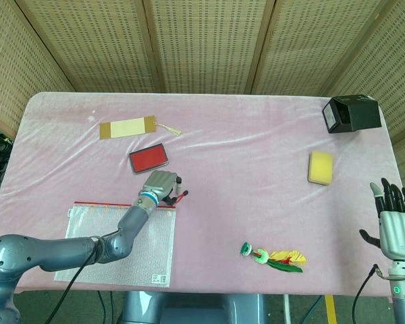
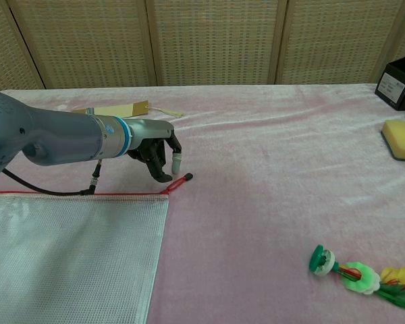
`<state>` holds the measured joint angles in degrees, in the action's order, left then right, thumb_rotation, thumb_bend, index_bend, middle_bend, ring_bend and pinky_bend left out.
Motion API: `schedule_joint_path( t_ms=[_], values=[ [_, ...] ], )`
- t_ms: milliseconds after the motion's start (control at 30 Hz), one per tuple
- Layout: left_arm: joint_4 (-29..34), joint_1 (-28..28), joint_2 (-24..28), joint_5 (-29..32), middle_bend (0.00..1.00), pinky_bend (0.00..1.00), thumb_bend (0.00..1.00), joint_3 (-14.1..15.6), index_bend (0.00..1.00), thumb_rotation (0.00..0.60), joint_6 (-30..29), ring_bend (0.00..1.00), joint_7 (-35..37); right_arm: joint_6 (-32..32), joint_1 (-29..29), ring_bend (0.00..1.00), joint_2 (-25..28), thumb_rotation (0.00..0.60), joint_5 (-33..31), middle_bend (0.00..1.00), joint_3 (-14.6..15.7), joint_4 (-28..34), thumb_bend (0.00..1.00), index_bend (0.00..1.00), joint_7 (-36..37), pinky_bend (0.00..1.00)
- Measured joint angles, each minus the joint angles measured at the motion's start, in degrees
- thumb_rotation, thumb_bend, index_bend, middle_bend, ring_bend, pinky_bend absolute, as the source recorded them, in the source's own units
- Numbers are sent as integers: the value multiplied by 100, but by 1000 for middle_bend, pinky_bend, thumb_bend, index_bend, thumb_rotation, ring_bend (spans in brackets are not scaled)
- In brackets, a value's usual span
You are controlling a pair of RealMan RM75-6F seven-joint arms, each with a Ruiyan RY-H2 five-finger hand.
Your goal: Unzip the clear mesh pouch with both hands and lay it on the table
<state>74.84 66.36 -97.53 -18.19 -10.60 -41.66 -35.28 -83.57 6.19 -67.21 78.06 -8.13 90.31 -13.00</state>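
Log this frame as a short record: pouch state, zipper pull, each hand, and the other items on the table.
pouch: clear mesh pouch flat at the near-left table edge, zipper looks closed
zipper pull: red pull tab at the pouch's top right corner
left hand: left hand with fingers curled down just beside the tab; grasp not clear
right hand: right hand raised off the table's right end, fingers apart, empty
other items: bookmark, red case, yellow sponge, black box, feather toy

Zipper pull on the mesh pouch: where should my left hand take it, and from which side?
Pinch the red zipper pull near its black tip, coming from above. It lies flat, angling off the mesh pouch corner onto bare cloth, with the left hand right behind it.
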Motion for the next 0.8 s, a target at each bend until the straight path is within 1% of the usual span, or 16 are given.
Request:
schedule_joint_path(
  t_ms=[500, 800],
  values=[
    [-411, 170, -321, 154, 923, 1000, 390, 78, 507, 600, 0, 889, 67, -1, 12, 0, 45, 600, -8, 0, -2, 21, 0, 0, 67, 0],
    [-418, 267, -398, 253, 923, 1000, 389, 93, 507, 600, -49, 889, 8, -4, 11, 0, 70, 600, -18, 0, 1, 37, 0, 0, 105, 0]
  ],
)
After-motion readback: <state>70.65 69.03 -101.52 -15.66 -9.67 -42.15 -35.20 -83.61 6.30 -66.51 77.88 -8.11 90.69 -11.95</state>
